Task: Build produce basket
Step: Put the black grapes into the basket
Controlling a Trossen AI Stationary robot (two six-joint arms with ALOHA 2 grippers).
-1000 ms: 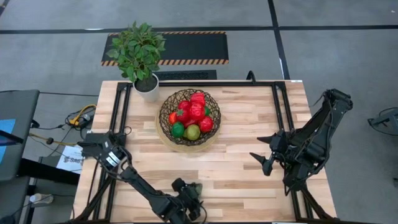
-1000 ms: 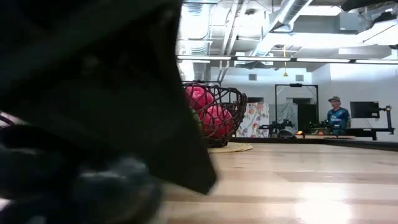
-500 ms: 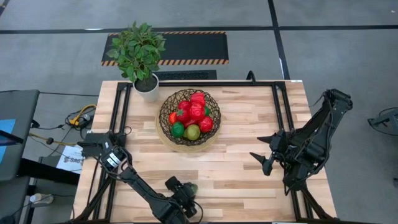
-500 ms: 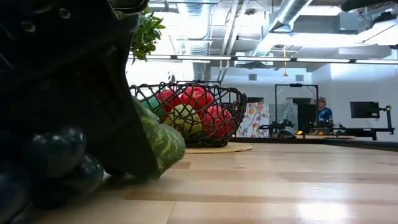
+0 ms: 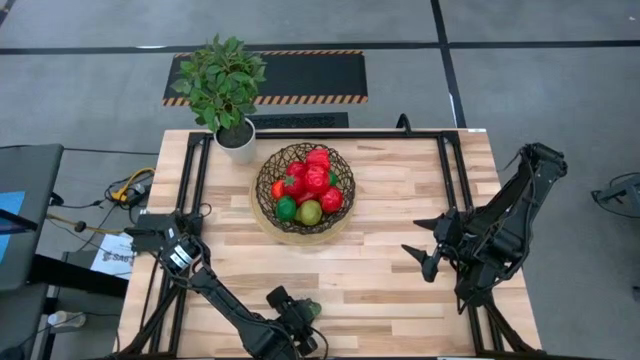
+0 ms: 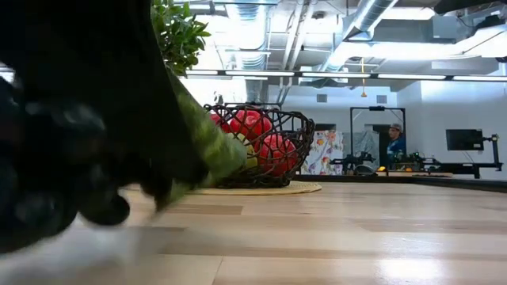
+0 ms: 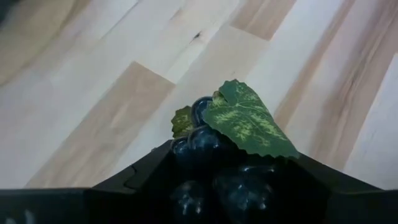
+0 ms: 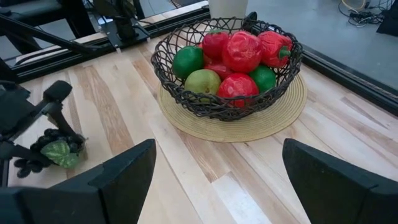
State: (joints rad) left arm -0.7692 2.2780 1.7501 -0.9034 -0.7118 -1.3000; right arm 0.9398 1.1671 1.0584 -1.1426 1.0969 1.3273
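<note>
The dark woven basket stands on its tan round base at the table's far middle. It holds red, green and yellow-green produce. A dark purple grape bunch with a green leaf is at the table's near edge, left of centre. My left gripper is shut on it. My right gripper hangs open above the table's right side, with nothing between its fingers. My left gripper pinches the grape bunch between its two fingers, at the grapes just behind the leaf. The fingers slant downward. The leaf and a few grapes stick out beyond the fingertips, and more grapes hang below the gripper. In the low view the bunch looks lifted off the wood.
A potted green plant stands at the far left corner beside the basket. Black frame rails run along the table's left and right sides. Bare wood lies between the grape bunch and the basket.
My left gripper has shut on the grape bunch and then risen, tipping a little. The bunch, which lay on the table with its leaf against the wood, now hangs from the fingers above it.
</note>
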